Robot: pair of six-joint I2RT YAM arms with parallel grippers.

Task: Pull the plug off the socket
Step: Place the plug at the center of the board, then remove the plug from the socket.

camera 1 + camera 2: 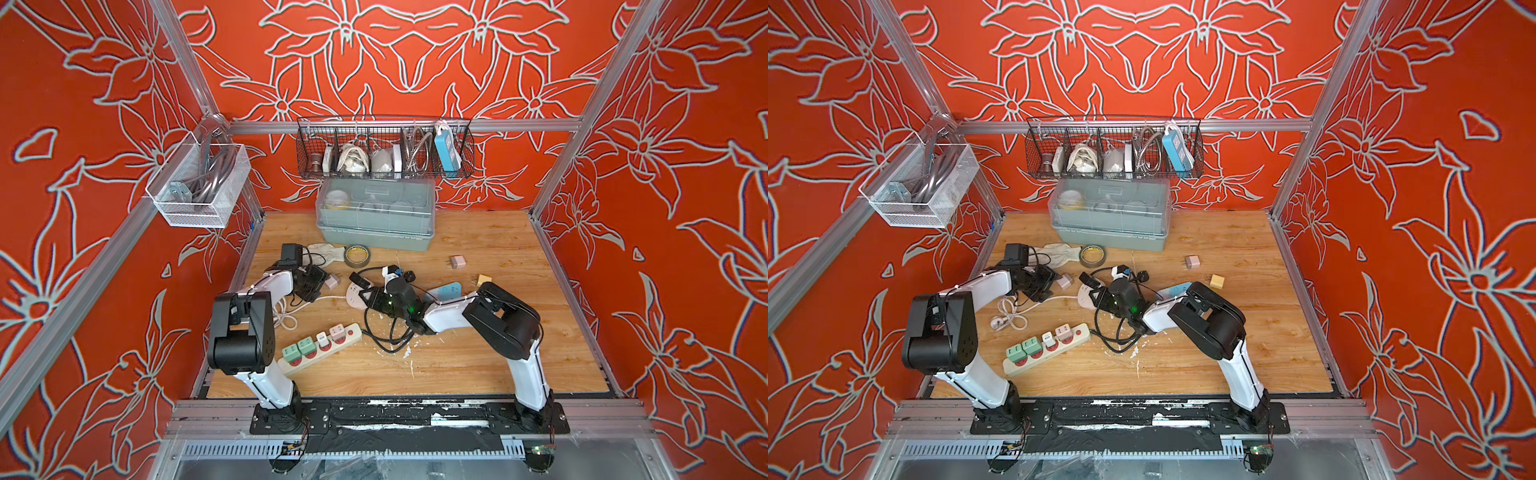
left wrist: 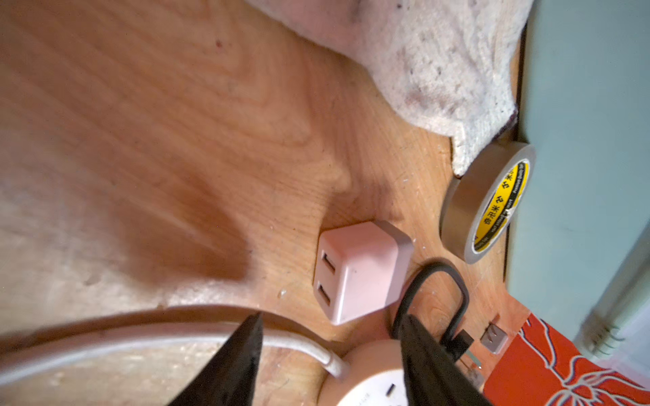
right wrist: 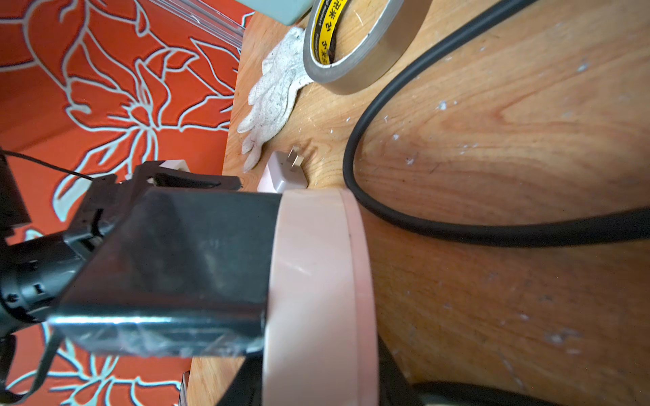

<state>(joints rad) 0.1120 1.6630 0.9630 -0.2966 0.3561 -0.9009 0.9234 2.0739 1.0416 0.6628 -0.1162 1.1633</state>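
Observation:
A round pink socket (image 3: 316, 263) lies mid-table, also visible in both top views (image 1: 352, 297) (image 1: 1084, 299). My right gripper (image 3: 316, 379) is shut on its rim, one finger on each side. A black plug (image 3: 169, 267) sits plugged into the socket's face. A pink cube plug (image 2: 362, 270) lies loose on the wood just left of the socket (image 1: 331, 281), prongs pointing away from it. My left gripper (image 2: 332, 327) hovers open beside that cube, holding nothing, above the socket's white cord (image 2: 140, 337).
A tape roll (image 1: 356, 254) and a white glove (image 1: 328, 251) lie behind, before a grey lidded box (image 1: 374, 237). A beige power strip (image 1: 320, 349) with green plugs lies near the front. Black cables (image 1: 386, 336) loop beside it. A blue strip (image 1: 446, 290) and a small pink plug (image 1: 457, 262) sit right.

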